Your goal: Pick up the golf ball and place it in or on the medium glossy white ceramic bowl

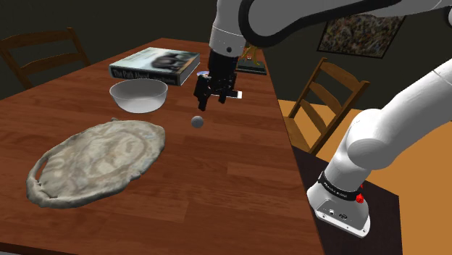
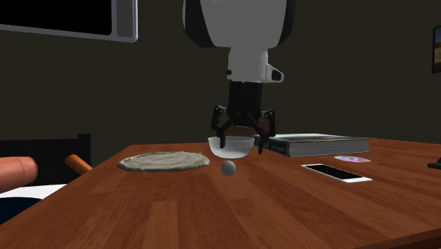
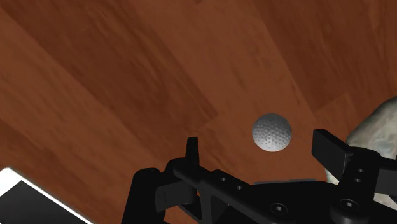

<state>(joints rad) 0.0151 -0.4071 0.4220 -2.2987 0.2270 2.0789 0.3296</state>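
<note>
Reading the shoulder view from its left, I am seeing a flat grey mat (image 1: 94, 159) lying on the brown worktop (image 1: 217, 210), then the white bowl (image 1: 138, 95) sitting just beyond the mat's far end, with a book (image 1: 156, 65) lying behind it. To the right of the bowl the golf ball (image 1: 197, 122) is resting on bare wood, apart from the bowl and near the mat's edge. The gripper (image 1: 210, 98) is hanging above it, released and grasping nothing.

In the wrist view the ball (image 3: 271, 133) is lying below the spread fingers (image 3: 331, 147), somewhat nearer the one on the mat's side than the other. From the second exterior view the fingertips are riding above the ball (image 2: 228, 168), so no contact is happening.

I am judging this to be the approach for the pick, with the carry to the bowl not yet begun. Next I am planning to shift a touch sideways to centre the ball, lower until the fingers are bracketing its middle, and close gently, since a round ball is likely to roll if one finger is nudging it first
</note>
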